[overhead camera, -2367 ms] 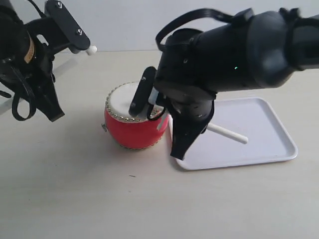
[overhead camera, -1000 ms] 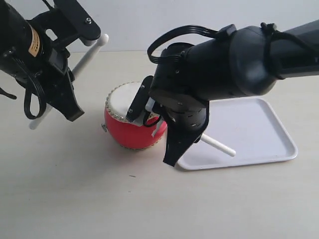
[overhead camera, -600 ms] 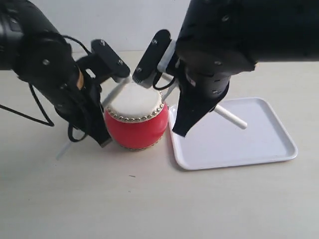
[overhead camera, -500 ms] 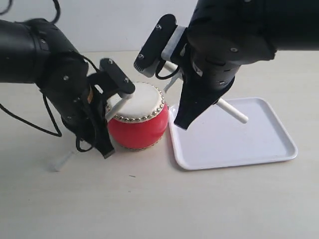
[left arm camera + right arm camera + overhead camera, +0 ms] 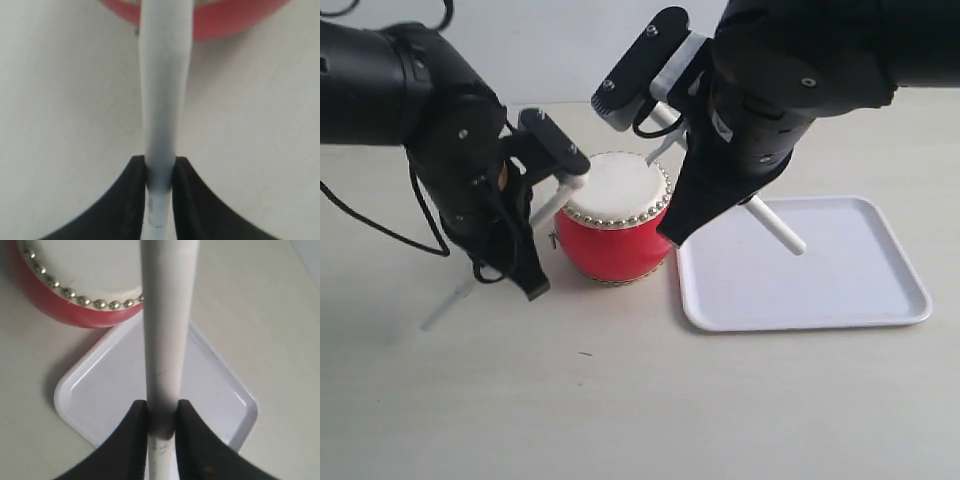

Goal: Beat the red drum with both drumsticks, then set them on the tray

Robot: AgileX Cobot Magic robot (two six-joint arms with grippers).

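The red drum (image 5: 612, 245) stands on the table, its cream skin (image 5: 618, 188) facing up. My left gripper (image 5: 542, 212) is shut on one drumstick (image 5: 450, 302); the stick's upper end touches the skin's left edge. In the left wrist view this drumstick (image 5: 162, 100) runs from the gripper (image 5: 160, 175) toward the drum (image 5: 225, 25). My right gripper (image 5: 658, 140) is shut on the other drumstick (image 5: 775, 228), raised above the drum's right side, its tail over the tray (image 5: 800, 325). The right wrist view shows that drumstick (image 5: 165, 330), gripper (image 5: 162, 415), drum (image 5: 80, 270) and tray (image 5: 115, 385).
The white tray lies directly right of the drum, nearly touching it. Both black arms crowd around the drum, the left arm (image 5: 410, 110) on its left, the right arm (image 5: 790, 80) above and behind it. Bare table (image 5: 620, 400) spreads in front.
The right stick lifted off the drum skin while the left arm swung in and brought its stick down onto the skin. Drum and tray now sit slightly farther right.
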